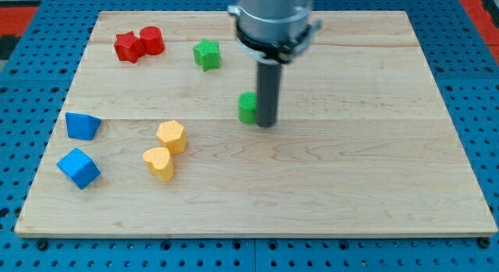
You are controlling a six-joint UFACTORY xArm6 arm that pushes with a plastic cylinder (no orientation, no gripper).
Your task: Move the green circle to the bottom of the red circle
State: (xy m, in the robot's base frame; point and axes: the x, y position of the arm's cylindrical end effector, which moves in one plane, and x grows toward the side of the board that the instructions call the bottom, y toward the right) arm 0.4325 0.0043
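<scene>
The green circle [247, 107] sits near the middle of the wooden board [351, 171]. My tip [267, 123] is right beside it, on its right, touching or nearly touching it; the rod hides part of its right side. The red circle [151, 40] stands at the view's top left, touching a red star-shaped block [127, 47] on its left. The green circle lies well to the right of and below the red circle.
A green star [207, 54] lies between the red pair and the green circle. A yellow hexagon [171, 136] and a yellow heart [159, 163] sit left of centre. A blue triangle-like block [82, 125] and a blue cube [78, 167] are at the left edge.
</scene>
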